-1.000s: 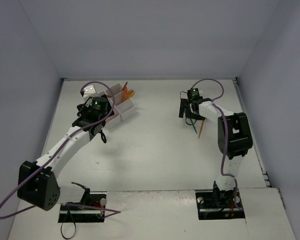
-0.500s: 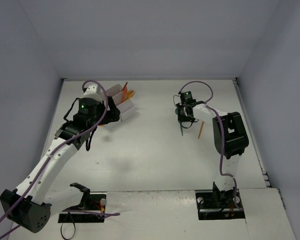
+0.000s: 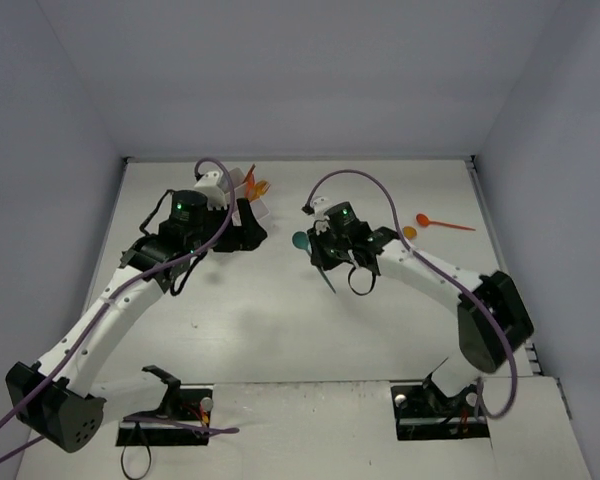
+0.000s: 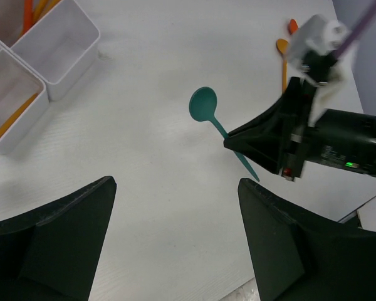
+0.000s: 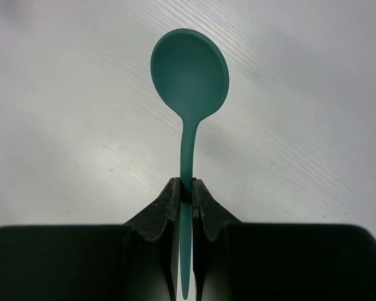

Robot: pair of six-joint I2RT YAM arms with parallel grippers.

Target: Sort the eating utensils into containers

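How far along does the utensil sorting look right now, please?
Done: orange utensils lie in the white tray. In hand: the right gripper is shut on a teal spoon; the left gripper is open, empty. Left: two orange spoons on the table.

White table [image 3: 280, 320]; pale walls [image 3: 300, 70] on three sides; even light

No readable text, labels or numbers appear anywhere.
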